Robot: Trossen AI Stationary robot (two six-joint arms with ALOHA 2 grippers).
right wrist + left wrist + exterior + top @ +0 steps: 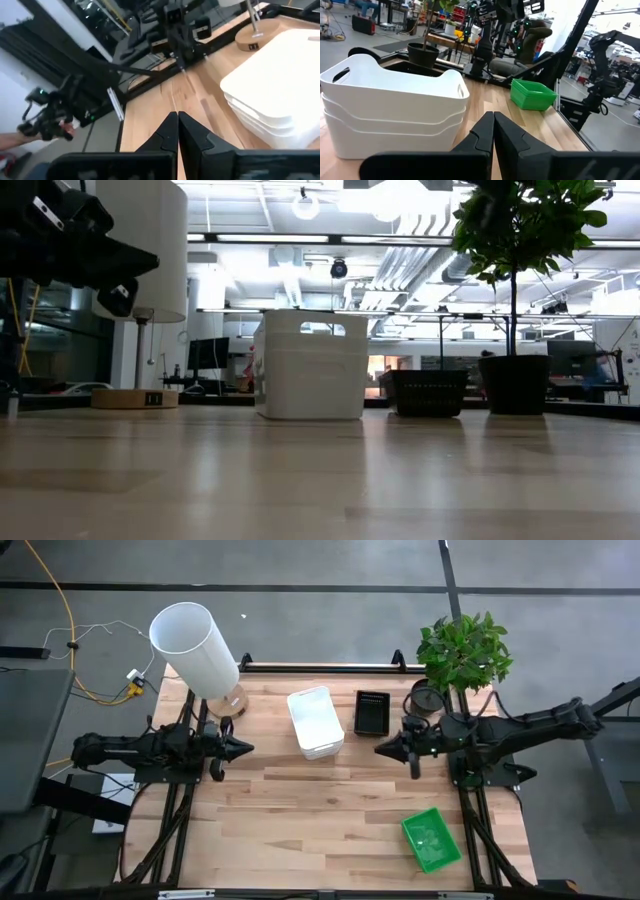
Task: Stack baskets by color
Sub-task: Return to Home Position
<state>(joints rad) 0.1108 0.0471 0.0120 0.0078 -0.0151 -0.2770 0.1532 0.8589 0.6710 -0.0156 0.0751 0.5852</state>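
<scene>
A stack of white baskets (316, 721) (395, 107) (272, 97) stands on the table at the far middle. Right of it sits a black mesh basket (372, 712) (428, 393). A bright green basket (431, 839) (532, 94) rests near the right front corner. My left gripper (247, 748) (493, 122) is shut at the table's left side, above the wood, pointing level toward the white stack. My right gripper (381, 749) (177, 122) is shut at the right, raised, pointing toward the table's left. Neither holds anything.
A tall white cylinder lamp (195, 648) on a round wooden base stands at the far left corner. A potted plant (463, 652) in a black pot stands at the far right corner. Bare wood lies across the table's middle and front (300, 830).
</scene>
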